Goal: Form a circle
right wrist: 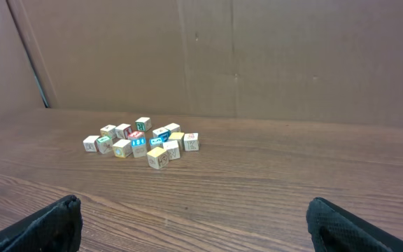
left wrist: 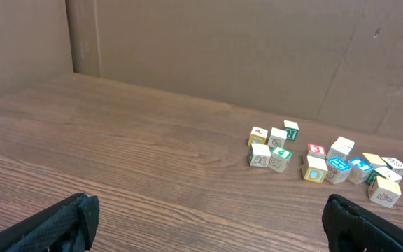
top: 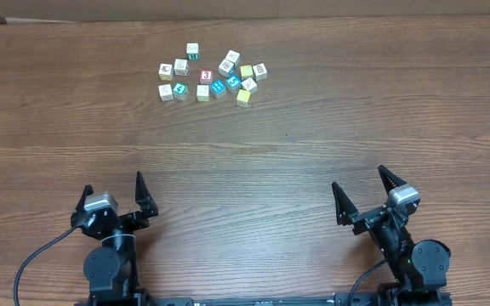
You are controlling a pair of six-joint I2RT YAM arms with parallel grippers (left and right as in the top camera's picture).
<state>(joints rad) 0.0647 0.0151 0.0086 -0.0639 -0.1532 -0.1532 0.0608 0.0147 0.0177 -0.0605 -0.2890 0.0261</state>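
Letter-cube cluster (top: 206, 76): far on bench (top: 313, 127), long axis 9–3 o'clock. Lies 1 o'clock of left jaws, 10 o'clock of right jaws; left nearer. Both agape, empty.

Got a red 3 block (top: 206, 76) in the middle of a scatter on the wooden table (top: 330, 127). Just left of it, tight group of four blocks (top: 180, 91). Just right, two blue blocks (top: 233, 82), then yellow and white ones. Well back from it, robot side: left gripper (top: 113, 187) and right gripper (top: 357, 178), both spread wide, touching no block.
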